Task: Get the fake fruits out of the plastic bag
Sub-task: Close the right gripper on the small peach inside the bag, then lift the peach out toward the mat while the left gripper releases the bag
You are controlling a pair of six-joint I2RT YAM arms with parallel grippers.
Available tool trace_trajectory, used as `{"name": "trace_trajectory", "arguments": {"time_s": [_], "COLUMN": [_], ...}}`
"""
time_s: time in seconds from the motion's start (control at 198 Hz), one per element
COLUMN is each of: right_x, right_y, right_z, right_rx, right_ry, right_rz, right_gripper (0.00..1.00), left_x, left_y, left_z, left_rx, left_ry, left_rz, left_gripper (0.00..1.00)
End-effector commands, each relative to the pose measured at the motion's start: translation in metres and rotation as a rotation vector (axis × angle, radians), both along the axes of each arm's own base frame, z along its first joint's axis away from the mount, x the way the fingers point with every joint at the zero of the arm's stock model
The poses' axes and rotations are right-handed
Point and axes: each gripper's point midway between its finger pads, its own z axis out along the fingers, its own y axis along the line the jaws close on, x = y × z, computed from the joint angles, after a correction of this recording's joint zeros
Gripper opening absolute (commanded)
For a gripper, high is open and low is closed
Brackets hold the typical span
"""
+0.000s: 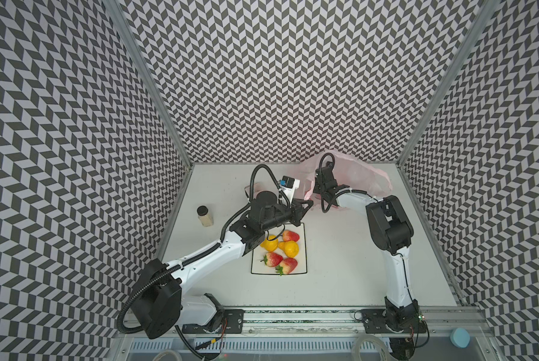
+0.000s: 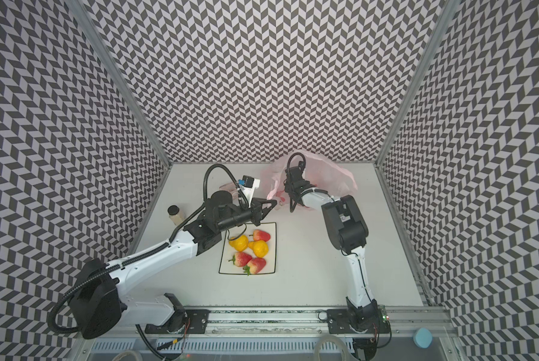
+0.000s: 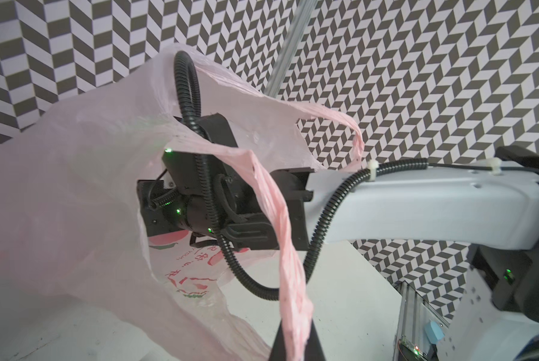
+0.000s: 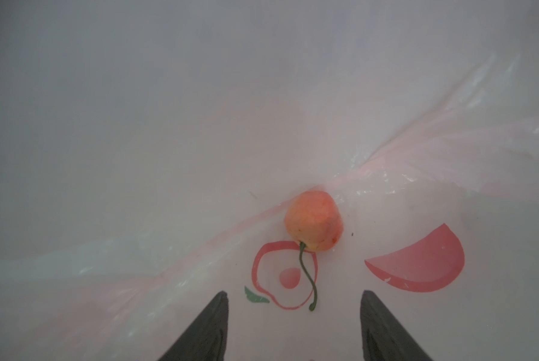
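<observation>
R tool (image 4: 293, 295) in plastic bag (image 4: 168, 125), jaws apart, empty; pink fruit (image 4: 313, 220) just ahead at fold. L tool (image 3: 294, 342) clamps handle (image 3: 279, 218).

I'm pinching the bag (image 3: 74, 187) with my left gripper (image 3: 294, 345); my right gripper (image 4: 294, 293) is gaping wide, low in frame.

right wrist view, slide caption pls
Open jaws inside the plastic bag, facing a small pink fruit with a green stem
</observation>
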Motion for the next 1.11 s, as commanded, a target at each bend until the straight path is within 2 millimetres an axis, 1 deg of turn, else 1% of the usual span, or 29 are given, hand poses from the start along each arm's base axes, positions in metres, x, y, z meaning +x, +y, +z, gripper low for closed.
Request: {"name": "trace_trajectory", "arguments": {"time_s": [0.0, 0.177, 0.283, 0.399, 0.545, 0.722, 0.818, 0.904, 0.975, 1.015, 1.106], "right_x": [0.013, 0.028, 0.037, 0.046, 0.048, 0.040, 0.035, 0.030, 0.027, 0.026, 0.026], "right_y": [-0.005, -0.004, -0.005, 0.001, 0.011, 0.012, 0.011, 0.012, 0.010, 0.010, 0.010], "right_z": [0.004, -0.005, -0.013, -0.018, -0.031, -0.041, -0.043, -0.044, -0.045, -0.046, -0.040], "right_rx": [0.115, 0.157, 0.184, 0.239, 0.263, 0.218, 0.185, 0.144, 0.117, 0.110, 0.106], "right_ry": [-0.018, -0.008, 0.007, 0.016, 0.072, 0.117, 0.141, 0.159, 0.172, 0.177, 0.170], "right_rz": [-0.087, -0.089, -0.108, -0.086, -0.061, -0.032, -0.008, 0.012, 0.018, 0.020, 0.026], "right_gripper": [0.67, 0.72, 0.73, 0.73, 0.69, 0.61, 0.58, 0.52, 0.46, 0.39, 0.29], "left_x": [-0.010, -0.025, -0.029, -0.033, -0.032, -0.025, -0.021, -0.016, -0.013, -0.010, -0.005], "left_y": [-0.010, -0.021, -0.027, -0.033, -0.036, -0.035, -0.033, -0.030, -0.029, -0.027, -0.024], "left_z": [0.008, 0.006, 0.004, 0.004, 0.003, 0.000, -0.004, -0.008, -0.011, -0.012, -0.017], "left_rx": [0.004, 0.013, 0.016, 0.017, 0.020, 0.028, 0.037, 0.051, 0.060, 0.065, 0.078], "left_ry": [-0.022, -0.010, -0.001, 0.004, 0.005, 0.016, 0.027, 0.035, 0.042, 0.045, 0.054], "left_rz": [-0.075, -0.155, -0.186, -0.211, -0.206, -0.169, -0.140, -0.105, -0.084, -0.068, -0.036], "left_gripper": [0.00, 0.00, 0.00, 0.00, 0.00, 0.00, 0.00, 0.00, 0.00, 0.00, 0.00]}}
